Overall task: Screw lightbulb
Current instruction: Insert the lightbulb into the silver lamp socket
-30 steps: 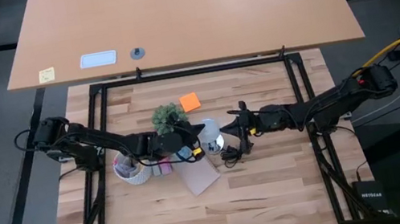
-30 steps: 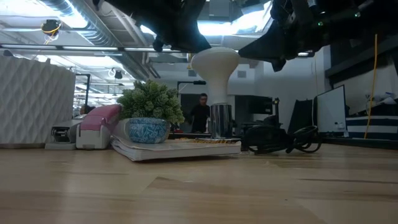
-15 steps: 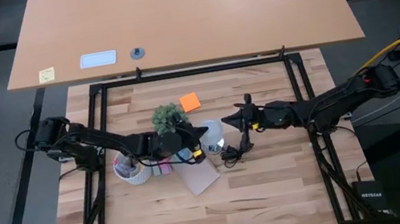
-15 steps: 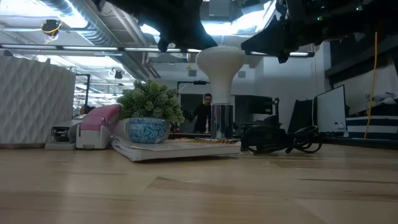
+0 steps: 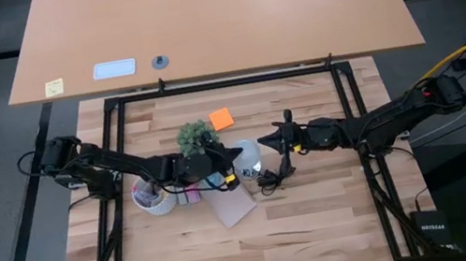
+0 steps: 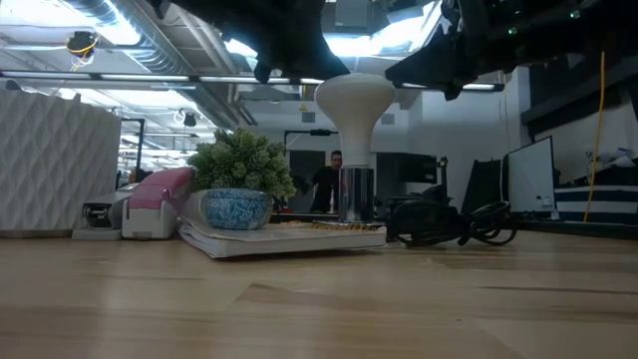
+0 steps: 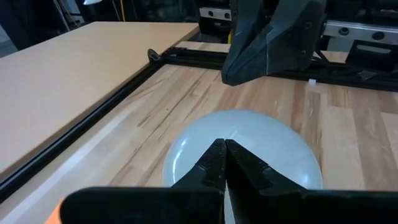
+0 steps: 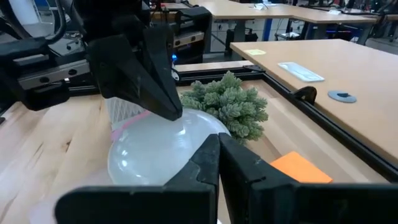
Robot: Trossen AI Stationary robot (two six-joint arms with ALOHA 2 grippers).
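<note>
The lightbulb stands upright, its frosted white globe up and its neck down in a shiny silver socket just beyond a book near the table's middle. My left gripper is shut. It comes in from the table's left, with its tip over the globe's top. My right gripper is also shut. It comes in from the right, and its tip stands at the globe's upper right edge. The two tips face each other across the globe. My left gripper lays its shut fingertips on the globe's top, toward its left side. It slants down from the table's left. The bulb stays upright in its socket. My right gripper has its shut tip right at the globe's upper right edge, and I cannot tell whether it touches.
A small green plant in a blue pot stands just left of the bulb. An orange note lies beyond it. A white ribbed cup and a pink object stand to the left. A black cord coils to the right of the socket.
My right gripper has risen a little and tipped up beside the globe, and it stays shut. The bulb with its socket has shifted slightly toward the table's right, still upright. My left gripper has kept its place over the globe.
</note>
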